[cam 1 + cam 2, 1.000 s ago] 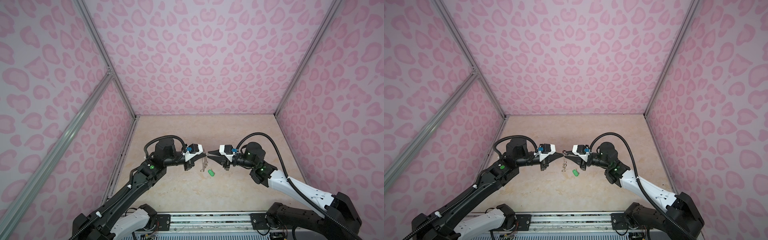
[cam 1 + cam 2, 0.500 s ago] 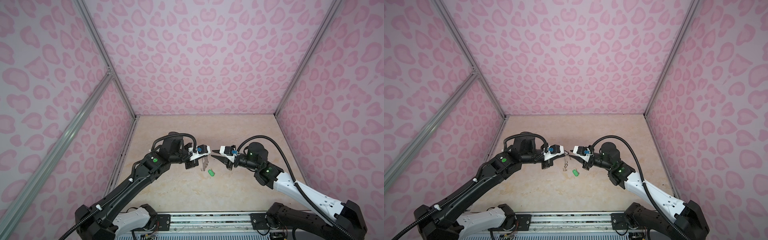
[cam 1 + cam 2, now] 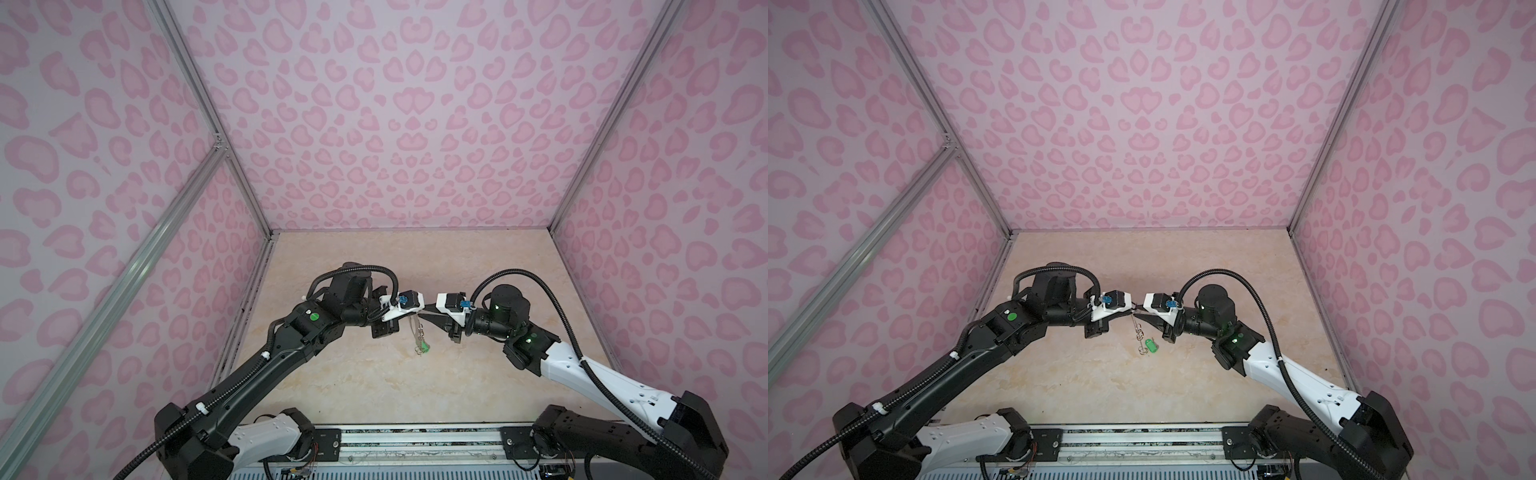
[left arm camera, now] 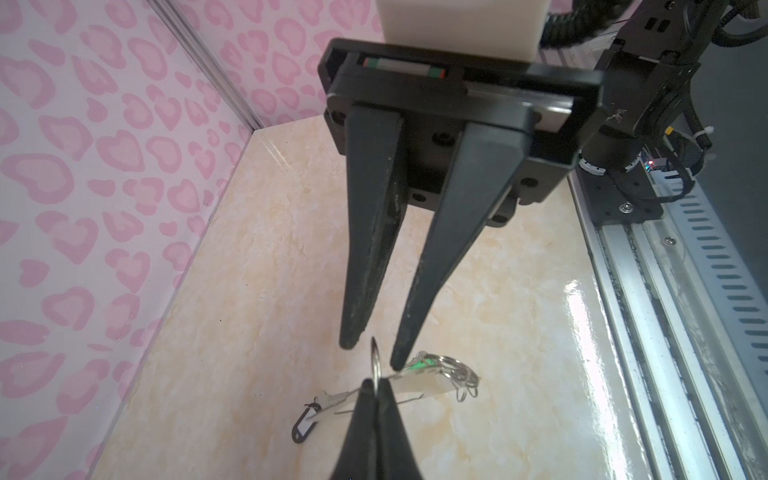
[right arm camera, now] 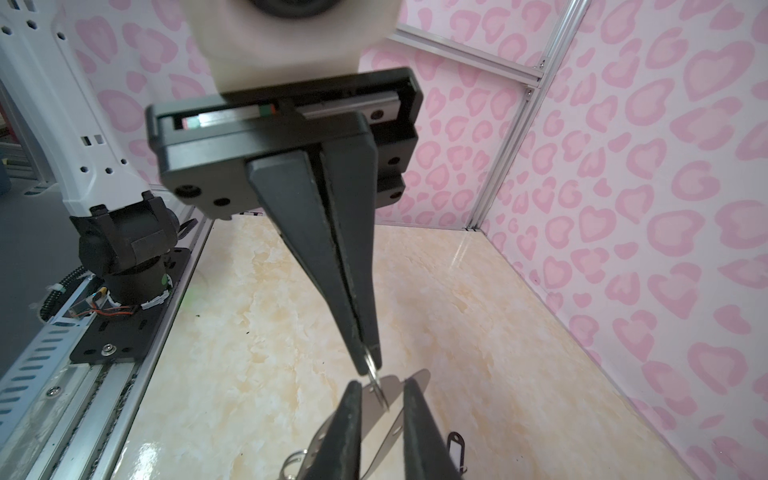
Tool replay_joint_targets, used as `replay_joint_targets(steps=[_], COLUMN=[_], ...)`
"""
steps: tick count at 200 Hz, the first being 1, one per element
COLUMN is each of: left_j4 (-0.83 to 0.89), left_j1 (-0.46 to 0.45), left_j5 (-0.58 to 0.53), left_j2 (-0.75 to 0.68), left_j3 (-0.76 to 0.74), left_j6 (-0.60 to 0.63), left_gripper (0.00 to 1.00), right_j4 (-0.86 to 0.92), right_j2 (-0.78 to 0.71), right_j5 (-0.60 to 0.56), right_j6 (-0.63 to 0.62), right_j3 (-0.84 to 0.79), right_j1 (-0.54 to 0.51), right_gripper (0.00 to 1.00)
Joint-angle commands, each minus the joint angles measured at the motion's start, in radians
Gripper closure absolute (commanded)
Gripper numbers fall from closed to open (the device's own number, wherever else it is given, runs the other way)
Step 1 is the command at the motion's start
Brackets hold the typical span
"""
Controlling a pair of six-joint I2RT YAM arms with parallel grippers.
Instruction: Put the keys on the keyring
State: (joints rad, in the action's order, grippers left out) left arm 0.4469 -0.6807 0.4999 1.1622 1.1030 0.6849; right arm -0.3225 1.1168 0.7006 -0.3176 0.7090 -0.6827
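In both top views, two arms meet tip to tip above the middle of the table (image 3: pixel 374 386). The left gripper (image 3: pixel 414 314) holds the top of the keyring (image 3: pixel 417 332), which hangs down from it. The green key (image 3: pixel 424 347) lies on the table, apart from it. The right gripper (image 3: pixel 426 316) points at the same spot. In a top view the pairing is the same: left gripper (image 3: pixel 1126 314), right gripper (image 3: pixel 1142 316), keyring (image 3: pixel 1138 330), green key (image 3: pixel 1152 345).

Left wrist view: the left gripper (image 4: pixel 376 384) is pinched closed on a split ring (image 4: pixel 375 361) of the keyring (image 4: pixel 415 386). The right gripper (image 4: pixel 374 356) faces it, fingers slightly apart on either side of that ring. The black key (image 4: pixel 305 422) lies on the table, apart.

Right wrist view: the right gripper (image 5: pixel 382 384) has its fingers parted around the split ring (image 5: pixel 374 374). The left gripper (image 5: pixel 368 365) clamps that ring. The black key (image 5: pixel 455 442) lies on the table.
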Motion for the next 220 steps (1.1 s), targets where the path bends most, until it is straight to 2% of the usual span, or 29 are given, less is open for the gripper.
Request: replay_joint_targets(steps=[1, 24, 57, 66, 81, 93, 138, 162, 220], left_j4=[0.001, 0.006, -0.019, -0.044, -0.098, -0.140, -0.276, -0.373, -0.388], left_j1=[0.000, 0.000, 0.003, 0.019, 0.072, 0.115, 0.145, 0.147, 0.148], left_j5=[0.018, 0.034, 0.057, 0.081, 0.148, 0.210, 0.298, 0.307, 0.317], left_j2=[0.005, 0.008, 0.005, -0.001, -0.017, -0.030, -0.065, -0.089, -0.089], left_j3=[0.014, 0.017, 0.006, -0.004, -0.028, -0.054, -0.152, -0.206, -0.220], left_j6=[0.020, 0.027, 0.014, -0.013, -0.076, -0.127, -0.215, -0.256, -0.269], left_gripper=[0.97, 0.97, 0.96, 0.93, 0.77, 0.73, 0.75, 0.76, 0.79], right_j4=[-0.027, -0.033, -0.040, -0.052, -0.077, -0.107, -0.260, -0.265, -0.272], right_j2=[0.010, 0.020, 0.025, 0.021, 0.012, 0.009, 0.045, 0.064, 0.063], right_j5=[0.008, 0.017, 0.033, 0.036, 0.048, 0.059, 0.114, 0.143, 0.151], right_j6=[0.009, 0.020, 0.033, 0.042, 0.064, 0.087, 0.194, 0.203, 0.206], right_j3=[0.004, 0.009, 0.006, 0.001, -0.011, -0.021, -0.036, -0.021, -0.025], right_j1=[-0.002, -0.002, 0.000, 0.002, 0.010, 0.016, 0.027, 0.028, 0.018], right_gripper=[0.85, 0.97, 1.00, 1.00, 1.00, 1.00, 1.00, 1.00, 1.00])
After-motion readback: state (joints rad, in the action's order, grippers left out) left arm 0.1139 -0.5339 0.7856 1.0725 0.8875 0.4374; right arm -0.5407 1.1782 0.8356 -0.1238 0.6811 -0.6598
